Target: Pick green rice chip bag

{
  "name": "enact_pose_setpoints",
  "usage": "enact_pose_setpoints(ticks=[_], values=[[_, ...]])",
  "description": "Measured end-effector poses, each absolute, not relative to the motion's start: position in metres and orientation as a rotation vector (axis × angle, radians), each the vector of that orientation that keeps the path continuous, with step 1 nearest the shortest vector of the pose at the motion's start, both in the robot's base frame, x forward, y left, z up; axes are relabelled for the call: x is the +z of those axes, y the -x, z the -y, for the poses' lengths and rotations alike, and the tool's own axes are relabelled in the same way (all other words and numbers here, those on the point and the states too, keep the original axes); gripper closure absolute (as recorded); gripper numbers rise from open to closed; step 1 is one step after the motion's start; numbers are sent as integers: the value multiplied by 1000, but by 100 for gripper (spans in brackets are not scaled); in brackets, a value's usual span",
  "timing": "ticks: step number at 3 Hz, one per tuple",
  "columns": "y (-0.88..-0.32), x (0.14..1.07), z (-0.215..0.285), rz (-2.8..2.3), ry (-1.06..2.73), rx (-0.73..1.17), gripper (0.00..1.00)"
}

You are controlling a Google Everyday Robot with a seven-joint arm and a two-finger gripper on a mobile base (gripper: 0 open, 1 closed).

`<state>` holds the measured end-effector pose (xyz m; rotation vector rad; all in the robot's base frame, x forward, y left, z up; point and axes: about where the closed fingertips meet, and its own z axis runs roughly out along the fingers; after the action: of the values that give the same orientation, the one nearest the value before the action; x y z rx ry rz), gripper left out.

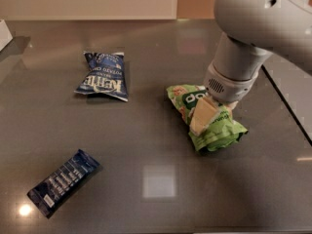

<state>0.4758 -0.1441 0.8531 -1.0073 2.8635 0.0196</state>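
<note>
The green rice chip bag lies crumpled on the dark table, right of centre, its dark-green label facing up. My gripper comes down from the big grey arm at the upper right and sits on top of the bag's middle, touching it. The wrist hides part of the bag's far side. The bag rests on the table.
A dark blue Kettle chip bag lies at the left centre. A slim dark blue packet lies at the front left. The table has a seam or edge along the right.
</note>
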Motion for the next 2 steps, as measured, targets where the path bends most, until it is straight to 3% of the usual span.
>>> enact_pose_setpoints(ticks=[2], values=[[-468,895,140,-2764,1096,55,88]])
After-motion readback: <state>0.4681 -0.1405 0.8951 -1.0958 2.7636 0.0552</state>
